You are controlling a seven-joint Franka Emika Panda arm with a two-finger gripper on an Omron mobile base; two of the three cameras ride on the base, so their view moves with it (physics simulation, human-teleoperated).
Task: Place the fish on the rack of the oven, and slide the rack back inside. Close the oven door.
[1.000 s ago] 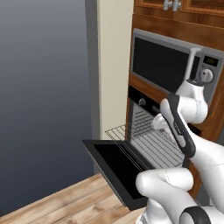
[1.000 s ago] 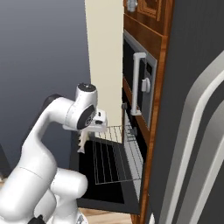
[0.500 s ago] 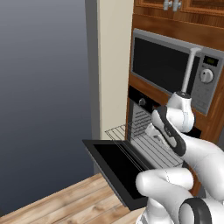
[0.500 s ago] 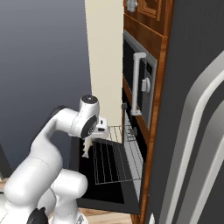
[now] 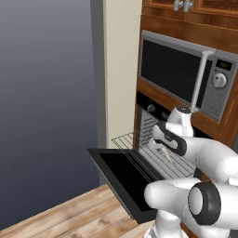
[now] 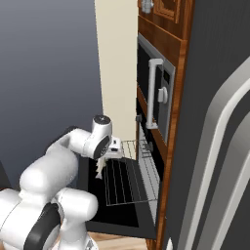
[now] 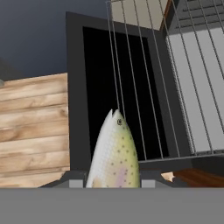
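One fish (image 7: 114, 155), one rack (image 7: 148, 83), one oven door (image 5: 122, 174)

**Fish above pulled-out rack, oven door down**

Rack (image 6: 128, 179) drawn out of the oven (image 5: 149, 122) over the lowered oven door (image 5: 122, 175). Fish (image 7: 114, 155) hanging above the rack's outer edge, beneath the gripper (image 6: 104, 163). Microwave (image 5: 183, 74) directly above the oven.

The tool (image 6: 101, 171), gripping the fish (image 7: 114, 155), has dropped lower over the rack (image 6: 128, 181)
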